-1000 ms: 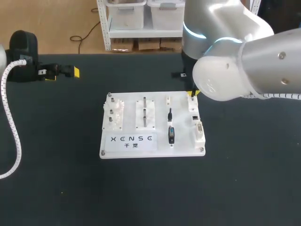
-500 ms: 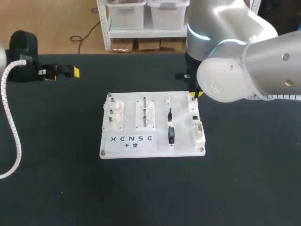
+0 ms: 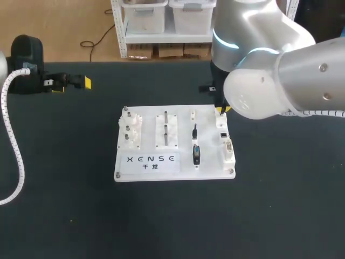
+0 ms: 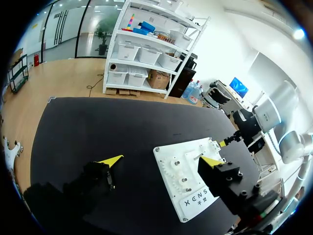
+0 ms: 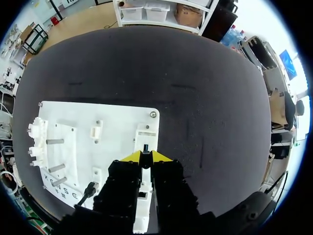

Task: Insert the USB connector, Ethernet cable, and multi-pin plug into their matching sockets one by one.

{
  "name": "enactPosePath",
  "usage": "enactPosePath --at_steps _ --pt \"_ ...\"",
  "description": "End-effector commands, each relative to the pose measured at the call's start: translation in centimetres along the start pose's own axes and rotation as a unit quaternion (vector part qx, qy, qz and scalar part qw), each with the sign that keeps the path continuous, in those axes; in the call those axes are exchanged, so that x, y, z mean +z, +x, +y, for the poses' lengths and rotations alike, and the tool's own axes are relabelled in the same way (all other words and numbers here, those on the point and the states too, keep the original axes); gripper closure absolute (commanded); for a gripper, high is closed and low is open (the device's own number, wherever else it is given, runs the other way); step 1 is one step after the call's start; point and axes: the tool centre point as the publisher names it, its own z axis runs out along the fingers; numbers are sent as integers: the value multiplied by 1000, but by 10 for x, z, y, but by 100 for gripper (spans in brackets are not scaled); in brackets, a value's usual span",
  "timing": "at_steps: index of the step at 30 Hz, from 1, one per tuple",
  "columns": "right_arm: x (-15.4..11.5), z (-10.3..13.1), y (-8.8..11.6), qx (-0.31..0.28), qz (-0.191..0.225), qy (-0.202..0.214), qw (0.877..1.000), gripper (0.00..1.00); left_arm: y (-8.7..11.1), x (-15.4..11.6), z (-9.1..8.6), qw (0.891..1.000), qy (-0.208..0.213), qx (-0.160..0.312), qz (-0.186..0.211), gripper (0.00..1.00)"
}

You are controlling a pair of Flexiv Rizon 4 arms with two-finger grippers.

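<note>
The right arm [image 3: 280, 81] has shifted slightly sideways. Its end effector [image 5: 145, 155] hangs narrow over the white board's [image 5: 117, 117] far right corner, pinching the small black USB connector [image 5: 145, 148]. The left end effector [image 4: 161, 160] gapes wide near the bench's [image 3: 280, 216] far left corner.

Bright, even overhead light — soft glare on the right arm [image 3: 280, 75] and white board [image 3: 161, 164]; the matte black tabletop [image 3: 64, 216] shows faint shadows.
</note>
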Motion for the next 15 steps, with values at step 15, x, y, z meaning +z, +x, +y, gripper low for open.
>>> enactPosePath --at_steps 15 --pt "3 -2 -2 4 -1 3 1000 100 0 0 0 1000 0 0 0 0"
